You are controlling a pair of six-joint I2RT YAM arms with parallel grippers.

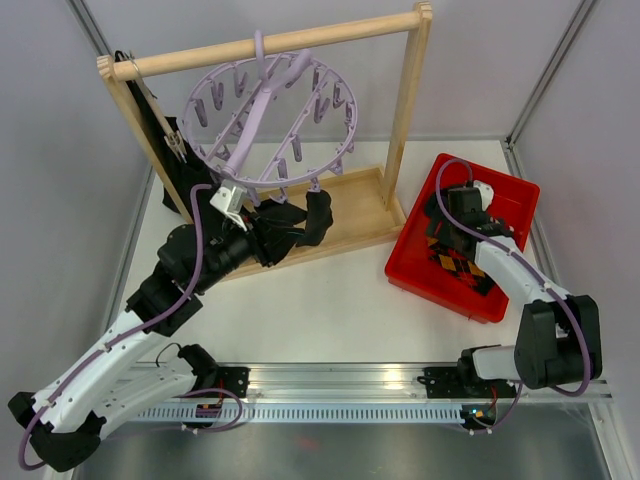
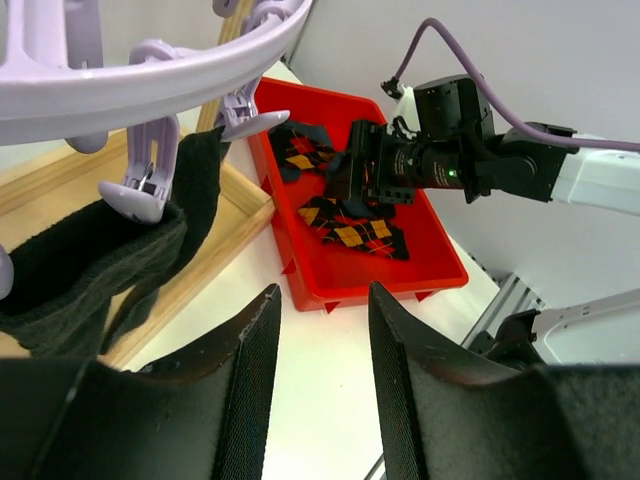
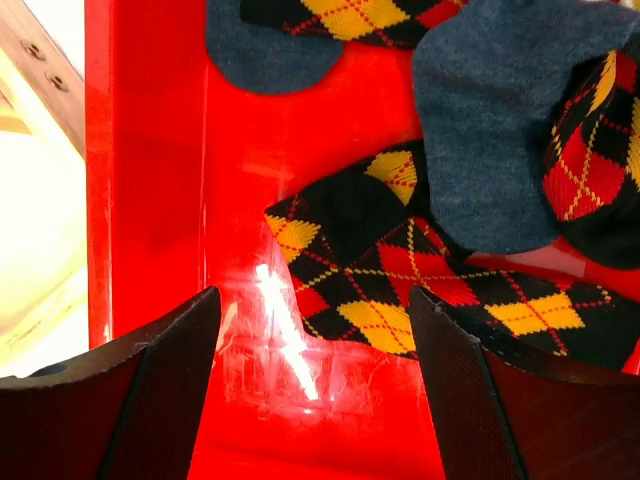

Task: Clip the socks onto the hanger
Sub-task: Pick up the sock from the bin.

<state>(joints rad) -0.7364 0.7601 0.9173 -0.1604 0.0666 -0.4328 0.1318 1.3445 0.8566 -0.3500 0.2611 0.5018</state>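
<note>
The left gripper [image 2: 320,300] hangs open beside the lilac hanger [image 2: 150,88], where a black sock [image 2: 195,175] dangles — pinched in a clip, it seems. Over in the red tray [image 3: 150,150], the right gripper [image 3: 312,300] is spread wide just above an argyle sock [image 3: 400,270] — nothing held.

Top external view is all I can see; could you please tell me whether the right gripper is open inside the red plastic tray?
Observer: Yes. The right gripper is open and empty, poised above a black argyle-patterned fabric sock lying in the red plastic tray.
Operator: Thank you. Is the left gripper holding anything?
Observer: No. The left gripper is open, with nothing between its fingers.
</note>
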